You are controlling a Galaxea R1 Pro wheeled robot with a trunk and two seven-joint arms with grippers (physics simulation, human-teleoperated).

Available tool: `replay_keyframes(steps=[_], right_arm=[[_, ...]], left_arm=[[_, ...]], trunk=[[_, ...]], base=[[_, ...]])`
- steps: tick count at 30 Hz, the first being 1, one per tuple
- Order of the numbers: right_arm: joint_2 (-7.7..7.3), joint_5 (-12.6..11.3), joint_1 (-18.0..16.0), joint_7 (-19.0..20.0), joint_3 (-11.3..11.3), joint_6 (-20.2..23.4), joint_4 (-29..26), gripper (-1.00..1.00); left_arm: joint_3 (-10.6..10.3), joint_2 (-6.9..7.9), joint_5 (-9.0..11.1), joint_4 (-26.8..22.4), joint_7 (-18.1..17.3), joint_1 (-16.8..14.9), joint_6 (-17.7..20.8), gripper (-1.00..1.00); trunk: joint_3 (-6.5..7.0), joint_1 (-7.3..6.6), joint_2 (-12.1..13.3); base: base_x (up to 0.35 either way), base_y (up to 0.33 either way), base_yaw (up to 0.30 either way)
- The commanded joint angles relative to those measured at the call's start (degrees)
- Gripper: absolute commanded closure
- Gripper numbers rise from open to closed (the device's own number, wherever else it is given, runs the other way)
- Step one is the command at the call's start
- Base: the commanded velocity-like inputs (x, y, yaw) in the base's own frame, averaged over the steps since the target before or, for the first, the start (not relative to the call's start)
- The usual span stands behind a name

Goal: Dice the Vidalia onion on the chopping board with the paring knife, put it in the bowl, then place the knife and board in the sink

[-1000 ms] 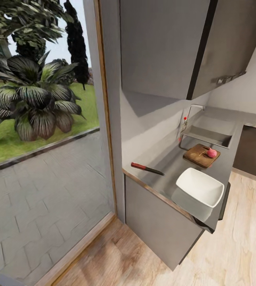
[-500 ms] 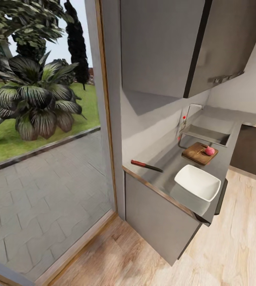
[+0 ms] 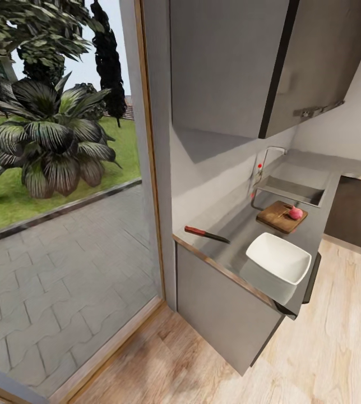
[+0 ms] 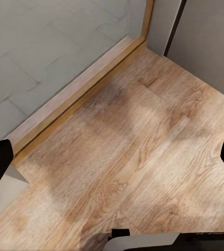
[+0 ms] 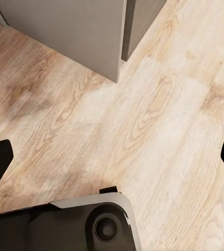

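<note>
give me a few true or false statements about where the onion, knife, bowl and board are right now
1. The onion lies on the chopping board. True.
2. The paring knife rests inside the bowl. False: it lies on the countertop, apart from the bowl.
3. The chopping board sits between the sink and the bowl. True.
4. The bowl holds diced onion. False: it is empty.
5. The right gripper grips the knife. False: its fingers hang open over the wood floor.

White bowl [image 3: 279, 258], dark brown chopping board [image 3: 278, 217], grey countertop [image 3: 242, 230].
</note>
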Motion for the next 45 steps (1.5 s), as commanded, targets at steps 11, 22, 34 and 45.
replay_keyframes(steps=[11,22,34,45], right_arm=[[-0.16,-0.3,0.0,-0.2,0.3,0.1,-0.1,-1.00],[-0.29,-0.3,0.0,-0.2,0.3,0.3,0.0,-1.00],[-0.22,-0.3,0.0,-0.2,0.3,0.3,0.2,-1.00],[-0.13,-0.3,0.0,-0.2,0.3,0.3,0.2,-1.00]], left_arm=[[-0.2,-3.11,0.3,3.1,3.2,0.0,-0.3,-1.00],[-0.2,-6.73,0.3,11.1,7.9,-0.1,-3.2,-1.00],[-0.7,-10.16,0.1,22.8,26.0,-0.1,-15.5,-1.00],[-0.6,-14.65,0.0,38.3,40.0,-0.3,-27.6,-1.00]], trunk=[[-0.09,0.04,-0.1],[-0.09,0.04,-0.1],[-0.09,0.04,-0.1],[-0.09,0.04,-0.1]], base=[[0.000,0.000,0.000],[0.000,0.000,0.000],[0.000,0.000,0.000],[0.000,0.000,0.000]])
